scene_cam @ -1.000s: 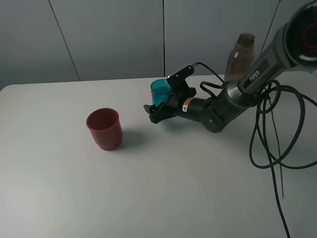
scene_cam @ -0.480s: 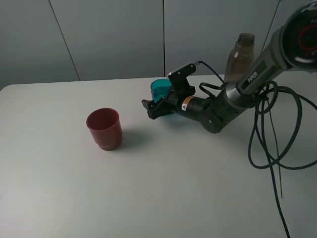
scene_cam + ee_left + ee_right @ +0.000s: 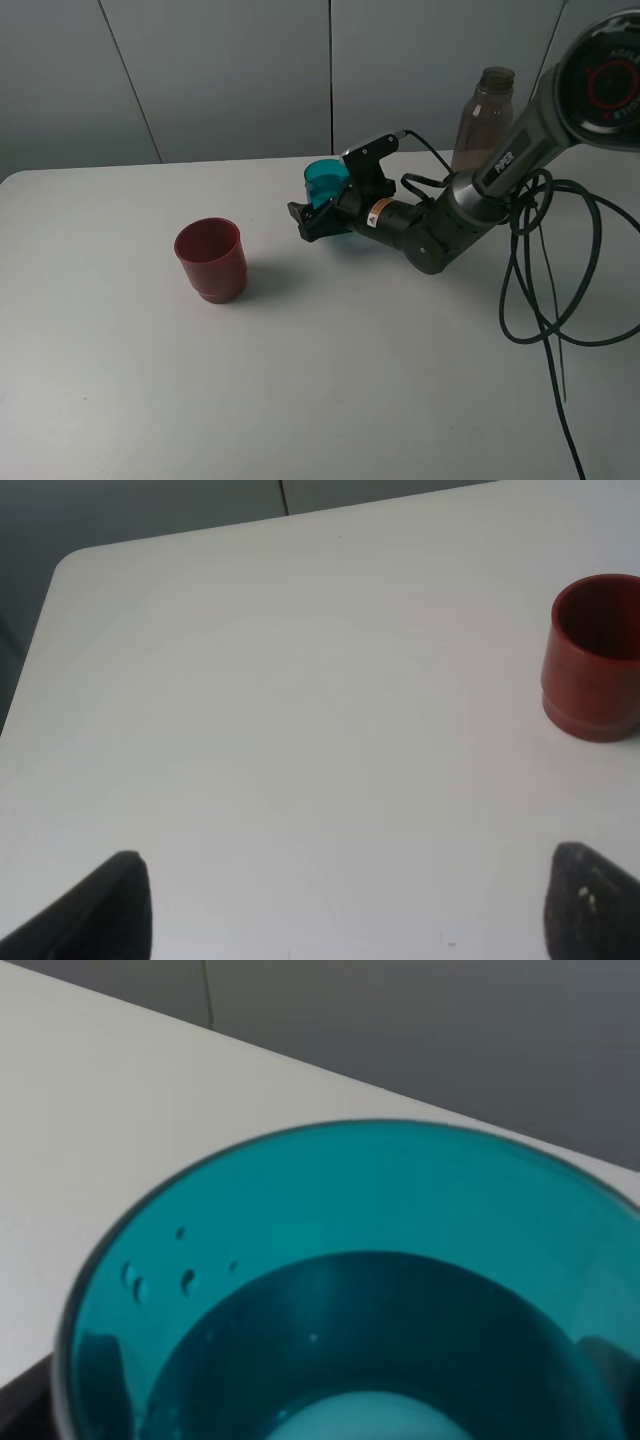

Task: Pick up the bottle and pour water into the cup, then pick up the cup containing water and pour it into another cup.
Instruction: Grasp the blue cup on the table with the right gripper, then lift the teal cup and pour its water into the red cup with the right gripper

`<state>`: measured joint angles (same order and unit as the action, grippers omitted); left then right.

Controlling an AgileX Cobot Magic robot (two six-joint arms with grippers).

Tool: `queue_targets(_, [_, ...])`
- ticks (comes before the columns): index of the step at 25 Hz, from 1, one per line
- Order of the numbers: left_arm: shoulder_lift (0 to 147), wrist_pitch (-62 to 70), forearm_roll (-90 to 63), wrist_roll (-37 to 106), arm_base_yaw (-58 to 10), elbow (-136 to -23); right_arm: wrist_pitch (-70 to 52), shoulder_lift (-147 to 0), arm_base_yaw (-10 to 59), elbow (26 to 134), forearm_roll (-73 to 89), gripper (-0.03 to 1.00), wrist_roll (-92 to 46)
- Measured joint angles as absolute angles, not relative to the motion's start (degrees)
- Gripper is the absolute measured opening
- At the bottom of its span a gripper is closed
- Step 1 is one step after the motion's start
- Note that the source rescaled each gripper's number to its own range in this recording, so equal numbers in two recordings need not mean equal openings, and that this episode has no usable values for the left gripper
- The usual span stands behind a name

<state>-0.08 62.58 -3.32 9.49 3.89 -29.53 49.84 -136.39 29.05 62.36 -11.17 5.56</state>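
The teal cup point(image 3: 322, 180) stands on the white table point(image 3: 330, 370) with water in it; it fills the right wrist view point(image 3: 340, 1290). My right gripper point(image 3: 314, 210) lies low around it, jaws wide, one finger point(image 3: 20, 1412) on each side of the cup; I cannot see them pressing it. Behind that arm, at the back right, the grey-brown bottle point(image 3: 485, 112) stands upright. The dark red cup point(image 3: 210, 258) sits alone to the left, also seen in the left wrist view point(image 3: 595, 660). My left gripper point(image 3: 355, 910) hovers open over bare table, apart from the red cup.
Black cables point(image 3: 540, 280) loop over the table on the right, beside the right arm. A grey panelled wall point(image 3: 230, 70) rises behind the table's back edge.
My right gripper has shifted slightly further in around the teal cup and settled a little. Both cups and the bottle stay where they were.
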Motion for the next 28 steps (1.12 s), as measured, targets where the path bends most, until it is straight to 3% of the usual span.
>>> queue_targets(6, [-0.1,62.6,-3.3,9.5,3.9,-29.5,50.4,-136.5,29.1,62.4,-11.1,0.98,5.6])
queue_targets(7, [-0.1,62.6,-3.3,9.5,3.9,-29.5,50.4,-136.5,29.1,62.4,-11.1,0.8,5.6])
queue_targets(8, [-0.1,62.6,-3.3,9.5,3.9,-29.5,50.4,-136.6,29.1,62.4,-11.1,0.44,5.6])
queue_targets(9, [-0.1,62.6,-3.3,9.5,3.9,-29.5,50.5,-136.6,29.1,62.4,-10.9,0.0,5.6])
queue_targets(10, [-0.1,62.6,-3.3,9.5,3.9,-29.5,50.6,-136.6,29.1,62.5,-10.9,0.07,5.8])
queue_targets(28, [-0.1,62.6,-3.3,9.5,3.9,-29.5,47.5,-130.8,29.1,62.5,-12.9,0.06,6.4])
